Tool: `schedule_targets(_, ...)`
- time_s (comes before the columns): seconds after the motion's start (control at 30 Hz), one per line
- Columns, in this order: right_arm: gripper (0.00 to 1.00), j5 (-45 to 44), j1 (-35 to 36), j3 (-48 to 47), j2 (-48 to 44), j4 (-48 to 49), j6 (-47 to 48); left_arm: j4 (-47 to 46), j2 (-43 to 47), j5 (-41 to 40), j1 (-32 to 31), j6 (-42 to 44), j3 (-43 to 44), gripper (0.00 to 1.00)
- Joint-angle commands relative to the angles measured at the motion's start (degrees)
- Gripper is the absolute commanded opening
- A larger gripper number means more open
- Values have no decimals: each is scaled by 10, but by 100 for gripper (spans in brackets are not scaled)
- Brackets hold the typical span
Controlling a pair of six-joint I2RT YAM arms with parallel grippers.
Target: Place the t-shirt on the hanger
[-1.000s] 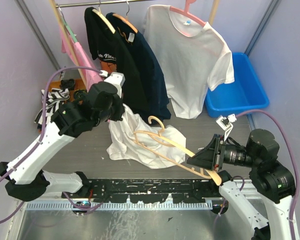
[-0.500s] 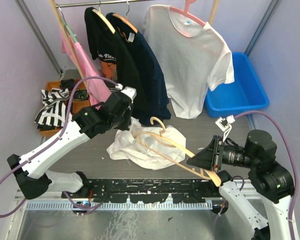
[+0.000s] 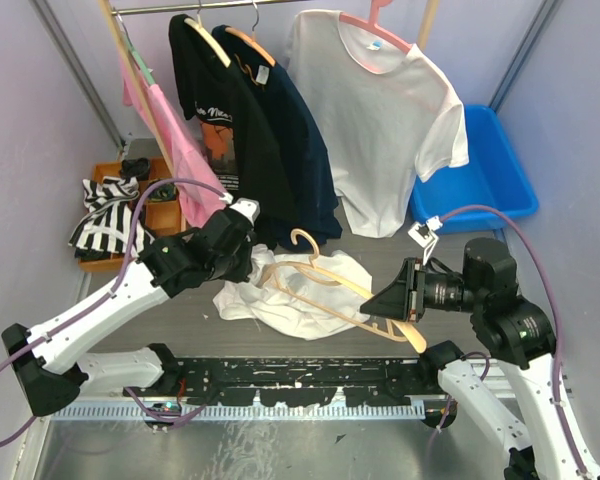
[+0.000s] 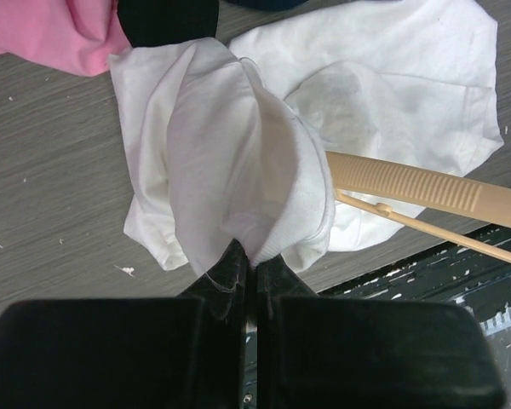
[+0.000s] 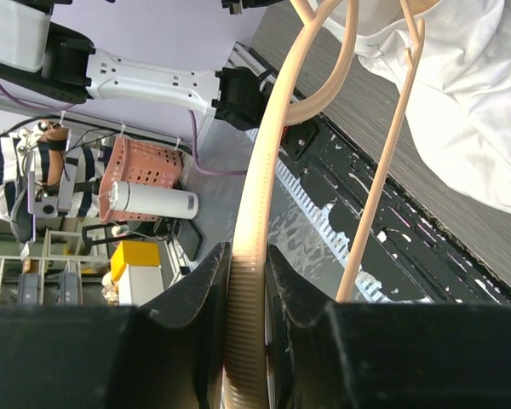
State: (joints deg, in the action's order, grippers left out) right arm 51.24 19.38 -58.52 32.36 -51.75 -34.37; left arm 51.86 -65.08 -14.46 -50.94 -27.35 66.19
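The plain white t-shirt (image 3: pixel 310 300) lies crumpled on the grey table. My left gripper (image 3: pixel 248 265) is at its left edge, shut on a gathered fold of the t-shirt (image 4: pixel 238 153) by the ribbed collar; the left gripper (image 4: pixel 255 260) pinches the cloth at its tips. The light wooden hanger (image 3: pixel 332 287) lies slanted over the shirt, hook towards the rack. My right gripper (image 3: pixel 378 306) is shut on the ridged end of one arm of the hanger (image 5: pixel 272 128). In the right wrist view the right gripper (image 5: pixel 249 256) clamps that arm, with the t-shirt (image 5: pixel 485 102) beyond it.
A rack at the back holds dark shirts (image 3: pixel 250 130), a pink garment (image 3: pixel 170 130) and a white t-shirt on a pink hanger (image 3: pixel 380 120). A blue bin (image 3: pixel 480 175) stands back right, an orange box with striped cloth (image 3: pixel 110 205) back left. A black rail (image 3: pixel 300 380) runs along the near edge.
My left gripper has come down and forward with the shirt fold, so the cloth hangs lower and flatter. My right gripper has pushed the hanger left, farther over the shirt.
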Motion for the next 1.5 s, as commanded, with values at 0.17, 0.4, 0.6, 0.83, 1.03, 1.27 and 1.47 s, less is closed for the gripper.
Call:
schedule_targets(0.17, 1, 24, -2, -18, 16, 91, -14, -20, 6, 6, 1, -10, -18, 0)
schedule_targets(0.4, 1, 21, -1, -3, 7, 162, -70, -25, 10, 7, 1, -12, -31, 0)
schedule_targets(0.6, 1, 27, -1, 24, -2, 193, -92, -23, 11, 4, 1, -11, -27, 0)
schedule_targets(0.83, 1, 43, -2, 49, -6, 196, -97, -11, 23, -14, 1, -12, -19, 0)
schedule_targets(1.03, 1, 54, -2, 75, -21, 207, -114, 5, 28, -33, 1, -12, -3, 0)
schedule_targets(1.27, 1, 59, -2, 89, -32, 227, -132, 6, 16, -30, 1, -12, 18, 0)
schedule_targets(1.47, 1, 64, -2, 105, -42, 233, -140, 15, 10, -38, 1, -7, 45, 0)
